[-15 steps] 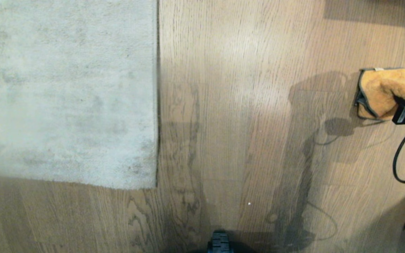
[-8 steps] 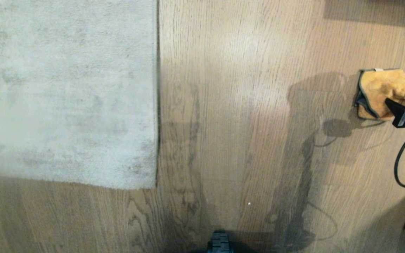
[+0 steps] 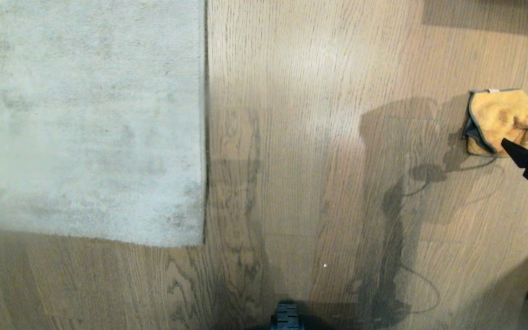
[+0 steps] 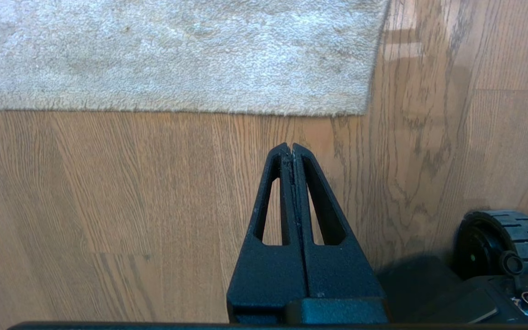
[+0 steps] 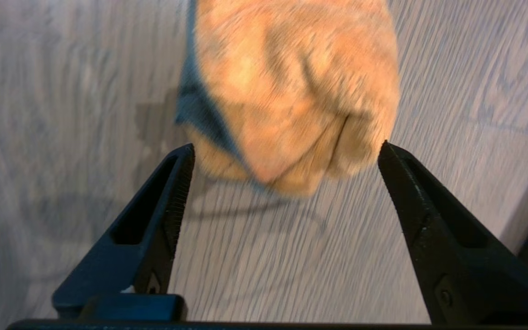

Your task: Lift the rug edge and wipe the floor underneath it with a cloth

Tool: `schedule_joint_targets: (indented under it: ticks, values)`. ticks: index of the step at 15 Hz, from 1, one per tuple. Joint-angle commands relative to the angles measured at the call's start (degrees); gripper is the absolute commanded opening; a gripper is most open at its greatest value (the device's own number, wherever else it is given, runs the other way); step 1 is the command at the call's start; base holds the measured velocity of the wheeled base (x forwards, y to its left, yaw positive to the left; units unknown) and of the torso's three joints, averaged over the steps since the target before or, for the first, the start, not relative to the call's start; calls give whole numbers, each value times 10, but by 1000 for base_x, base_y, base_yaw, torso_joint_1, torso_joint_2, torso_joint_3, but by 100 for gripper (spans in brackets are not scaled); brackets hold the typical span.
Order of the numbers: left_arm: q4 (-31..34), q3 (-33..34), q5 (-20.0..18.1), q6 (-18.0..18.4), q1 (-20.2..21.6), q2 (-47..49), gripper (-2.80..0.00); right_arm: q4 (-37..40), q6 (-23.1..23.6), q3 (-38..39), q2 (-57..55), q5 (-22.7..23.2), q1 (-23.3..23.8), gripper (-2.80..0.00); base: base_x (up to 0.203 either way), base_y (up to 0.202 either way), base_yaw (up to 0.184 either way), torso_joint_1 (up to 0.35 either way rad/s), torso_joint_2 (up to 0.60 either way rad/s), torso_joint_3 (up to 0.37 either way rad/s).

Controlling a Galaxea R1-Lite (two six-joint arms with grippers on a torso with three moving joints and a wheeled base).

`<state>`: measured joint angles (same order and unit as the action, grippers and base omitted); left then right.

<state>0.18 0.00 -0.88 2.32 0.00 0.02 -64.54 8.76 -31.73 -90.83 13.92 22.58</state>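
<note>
On the floor (image 3: 291, 137) at my far right, the cloth (image 3: 504, 120) lies bunched just ahead of my right gripper (image 5: 286, 151), jaws spread wide, holding nothing. Left gripper (image 4: 290, 147) parked, jaws closed empty, near the rug edge (image 4: 177, 109), which lies flat. Best to pull back straight without snagging the cloth.

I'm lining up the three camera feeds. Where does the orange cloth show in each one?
Head view: the cloth lies on the floor at the far right edge, just past the right gripper.
Left wrist view: not in it; the rug corner and the shut left gripper show.
Right wrist view: the cloth fills the upper middle, beyond the open fingers.
Shared landmark: the wood floor.
</note>
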Motion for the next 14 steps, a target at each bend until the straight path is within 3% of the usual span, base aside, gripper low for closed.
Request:
schedule_joint_targets:
  ticks: [1,8,13,14]
  values:
    - [0,0,0,1,0,0,-280,5,5,32,54,5,0,0,0,0,0,0,0,0]
    - [0,0,0,0,0,0,-280,37,14,192,208,19,-1,0,0,0,0,0,0,0]
    - [0,0,0,0,0,0,-280,53,17,257,278,32,-1,0,0,0,0,0,0,0]
    - [0,0,0,0,0,0,-280,65,17,260,292,32,-1,-280,0,0,0,0,0,0]
